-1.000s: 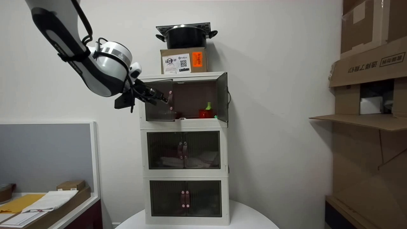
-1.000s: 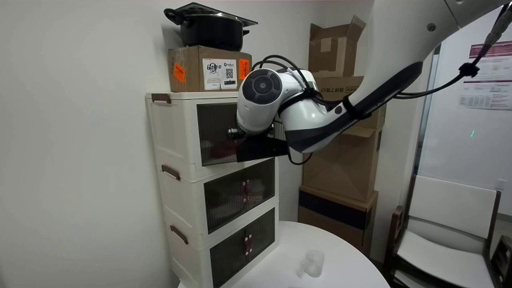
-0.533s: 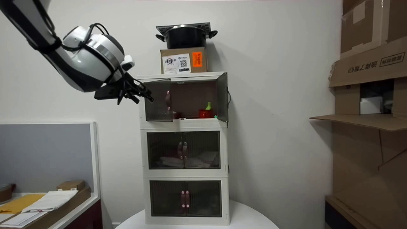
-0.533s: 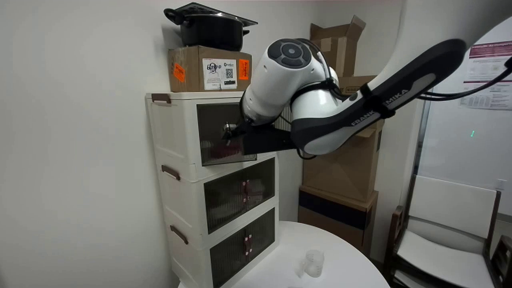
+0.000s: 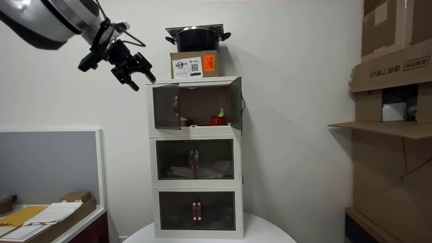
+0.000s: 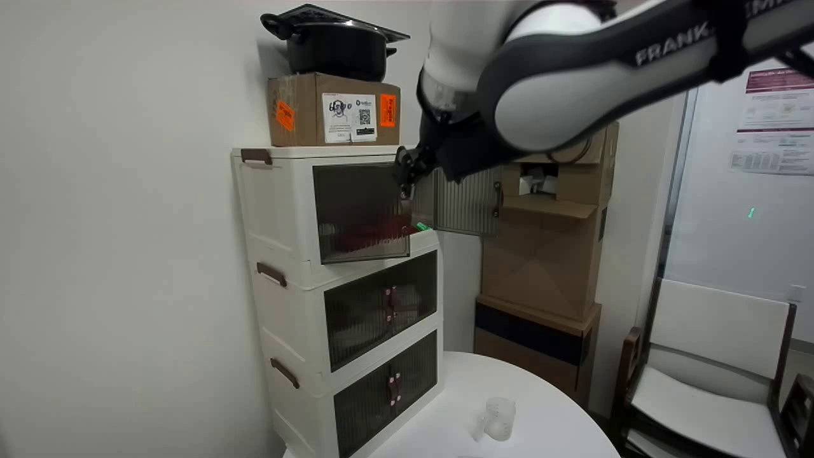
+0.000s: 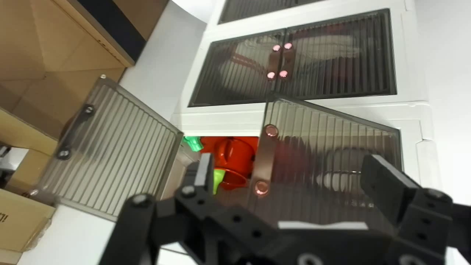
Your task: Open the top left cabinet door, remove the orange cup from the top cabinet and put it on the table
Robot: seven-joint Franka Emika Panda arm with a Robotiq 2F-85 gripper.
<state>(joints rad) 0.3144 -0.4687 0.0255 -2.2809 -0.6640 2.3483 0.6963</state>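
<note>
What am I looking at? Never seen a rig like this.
A robot arm with a two-fingered gripper; its jaws are open, holding nothing. Two views come from cameras standing outside the robot. The third comes from its wrist: fingers close up, scene upside down. On the round white table stand three stacked cabinets and a clear cup. The top cabinet has its left door partly open and its right door open wider; an orange-red cup sits inside, not yet taken out.

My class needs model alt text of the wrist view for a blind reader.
An open gripper faces the top cabinet, with an orange-red cup visible inside. The picture is upside down: the top left cabinet door, at picture right, stands partly open; the right-hand door, at picture left, stands wider open.
</note>
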